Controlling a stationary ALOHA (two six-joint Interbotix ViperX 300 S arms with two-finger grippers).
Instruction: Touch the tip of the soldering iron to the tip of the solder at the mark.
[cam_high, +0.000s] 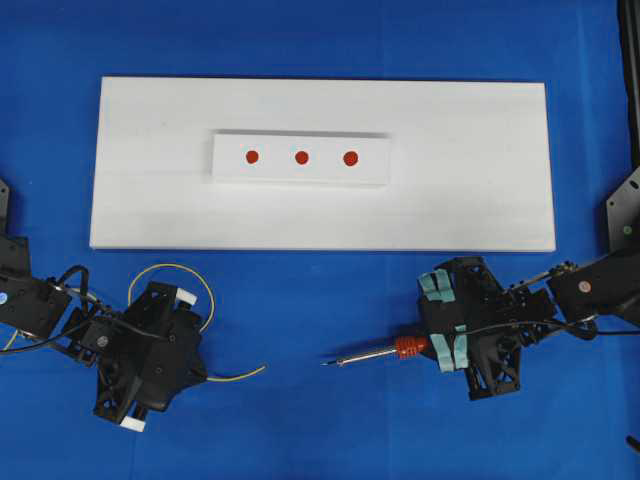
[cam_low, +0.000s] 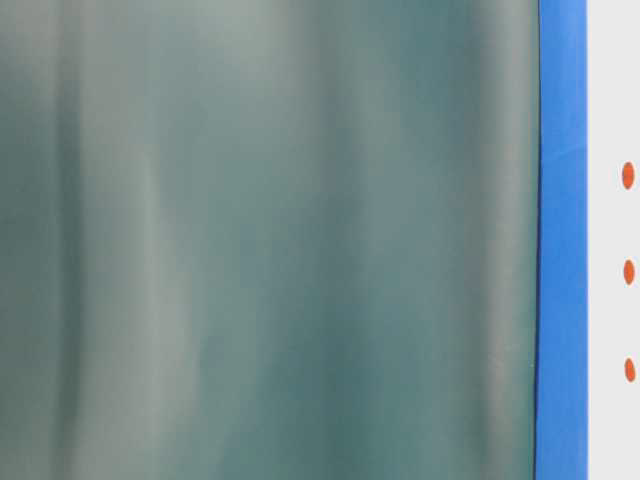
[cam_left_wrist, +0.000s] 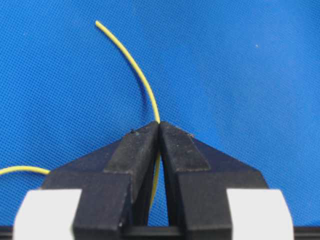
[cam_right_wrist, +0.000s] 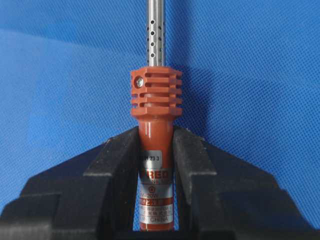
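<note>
Because the solder (cam_left_wrist: 131, 62) is a thin, limp yellow wire, you should expect its free end to sway; the left fingers (cam_left_wrist: 159, 131), clamped on it, sit near-left on the bench (cam_high: 320, 420). The soldering iron (cam_high: 375, 354) is stiff and light, and the right fingers (cam_right_wrist: 156, 150) pinch its orange-red handle, its tip pointing left, well in front of the white board (cam_high: 480, 200).

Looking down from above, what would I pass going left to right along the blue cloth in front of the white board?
Left gripper → free end of the solder → tip of the soldering iron → its orange-red handle → right gripper.
</note>
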